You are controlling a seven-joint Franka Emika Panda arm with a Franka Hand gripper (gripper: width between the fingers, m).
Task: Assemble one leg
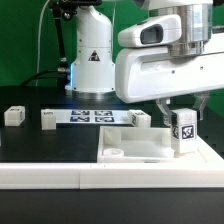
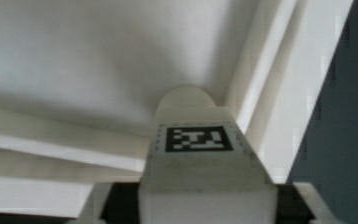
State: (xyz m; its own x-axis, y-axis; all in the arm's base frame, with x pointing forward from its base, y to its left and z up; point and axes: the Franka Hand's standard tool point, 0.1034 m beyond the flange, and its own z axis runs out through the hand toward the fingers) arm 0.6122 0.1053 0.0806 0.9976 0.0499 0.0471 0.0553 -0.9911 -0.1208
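Observation:
My gripper [image 1: 183, 118] is shut on a leg [image 1: 184, 130], a small white post with a black-and-white tag on its face. It holds the leg upright at the exterior view's right, at the right corner of the large flat white plate [image 1: 135, 148]. I cannot tell whether the leg's lower end touches the plate. In the wrist view the leg [image 2: 199, 150] fills the middle between my two fingers [image 2: 114, 203], its rounded end pointing at the white plate [image 2: 87, 100] and a raised white edge.
The marker board [image 1: 90, 116] lies behind the plate. Two loose white legs [image 1: 13, 115] [image 1: 47, 119] lie at the exterior view's left and another [image 1: 141, 117] behind the plate. A white robot base [image 1: 92, 55] stands at the back. A white rim [image 1: 60, 176] runs along the front.

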